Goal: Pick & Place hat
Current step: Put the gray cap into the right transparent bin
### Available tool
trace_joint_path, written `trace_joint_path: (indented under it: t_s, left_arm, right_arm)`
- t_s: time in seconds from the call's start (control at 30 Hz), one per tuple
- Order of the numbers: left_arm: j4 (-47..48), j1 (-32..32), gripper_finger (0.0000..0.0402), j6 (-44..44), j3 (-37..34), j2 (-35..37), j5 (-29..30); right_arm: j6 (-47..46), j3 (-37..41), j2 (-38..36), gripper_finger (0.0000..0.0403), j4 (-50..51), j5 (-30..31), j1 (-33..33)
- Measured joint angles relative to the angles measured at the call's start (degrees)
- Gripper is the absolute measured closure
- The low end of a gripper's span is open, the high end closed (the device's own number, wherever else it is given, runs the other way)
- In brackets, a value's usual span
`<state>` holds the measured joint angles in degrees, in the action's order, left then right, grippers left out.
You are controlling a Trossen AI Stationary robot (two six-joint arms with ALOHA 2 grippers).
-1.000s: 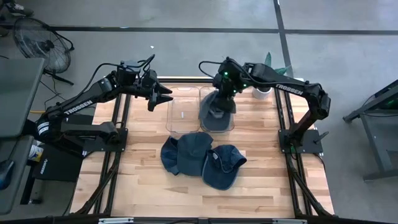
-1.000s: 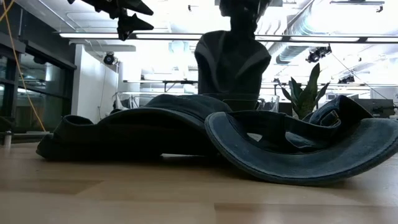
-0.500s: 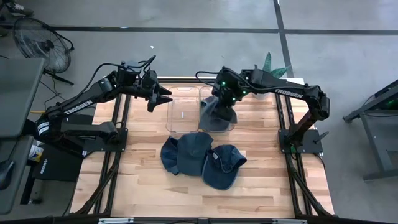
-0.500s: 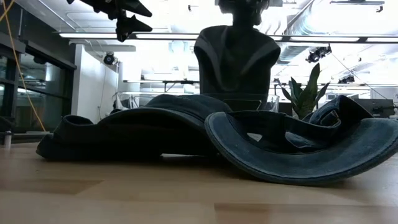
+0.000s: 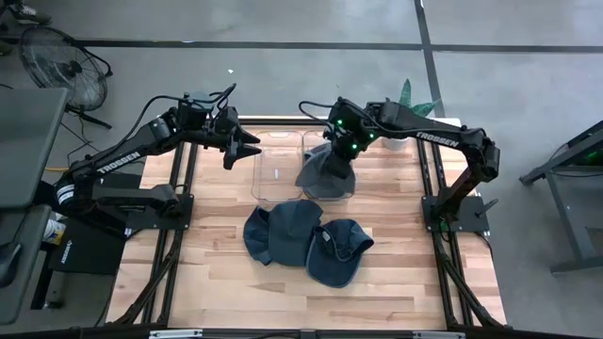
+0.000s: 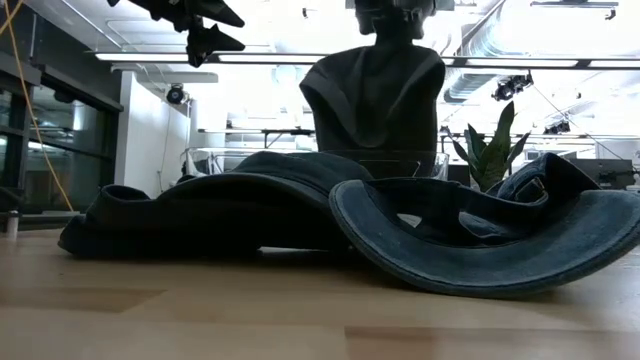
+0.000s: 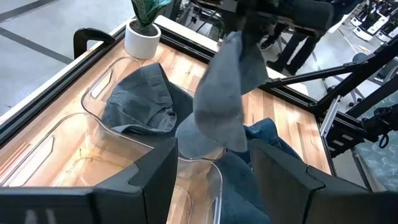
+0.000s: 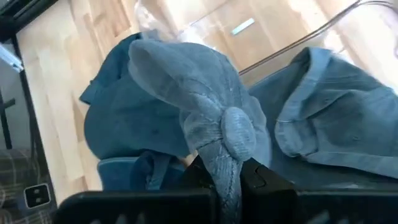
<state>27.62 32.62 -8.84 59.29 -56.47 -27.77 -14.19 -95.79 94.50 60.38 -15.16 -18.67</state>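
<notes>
My right gripper (image 5: pixel 341 141) is shut on a grey-blue hat (image 5: pixel 325 171) that hangs over the right clear bin (image 5: pixel 350 188). The low view shows this hat (image 6: pixel 375 100) hanging behind the pile. Another grey hat (image 7: pixel 140 99) lies on the floor of that bin. Dark blue hats (image 5: pixel 283 231) (image 5: pixel 337 250) rest overlapping on the table's middle. My left gripper (image 5: pixel 250 146) is open and waits above the empty left clear bin (image 5: pixel 273 169). My right gripper pinches the hat's crown just beside its top button (image 8: pixel 239 132), between the two fingers (image 8: pixel 198 171). The fingers come from above, pointing down. The hat hangs slack below them with its brim lowest (image 7: pixel 205 140); whether it touches the bin, I cannot tell.
A potted plant (image 5: pixel 400 139) stands at the far edge, right of the bins. Bare wood lies along the table's near part (image 5: pixel 236 292) and on either side of the hat pile. Black frame rails (image 5: pixel 429 188) run along the table's sides.
The hanging hat has turned about under my right gripper and now shows wider in the low view, shifted a little toward the table's left. My right gripper has stayed shut on it.
</notes>
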Motion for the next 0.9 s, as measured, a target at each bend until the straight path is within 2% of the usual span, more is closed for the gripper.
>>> trace_joint_path:
  t_s: [0.4, 0.63, 0.9]
  left_arm:
    - [0.0, 0.0, 0.0202, 0.0, 0.0, 0.0, 0.1]
    - [0.0, 0.0, 0.0202, 0.9, 0.0, 0.0, 0.3]
    - [0.0, 0.0, 0.0202, 1.0, 0.0, 0.0, 0.5]
  right_arm:
    - [-2.3, 0.0, 0.0, 0.0403, 0.0, -10.9, -0.3]
    - [1.3, 0.0, 1.2, 0.0403, 0.4, -9.0, -3.8]
    - [6.4, 0.0, 7.7, 0.0403, 0.7, -9.4, -7.5]
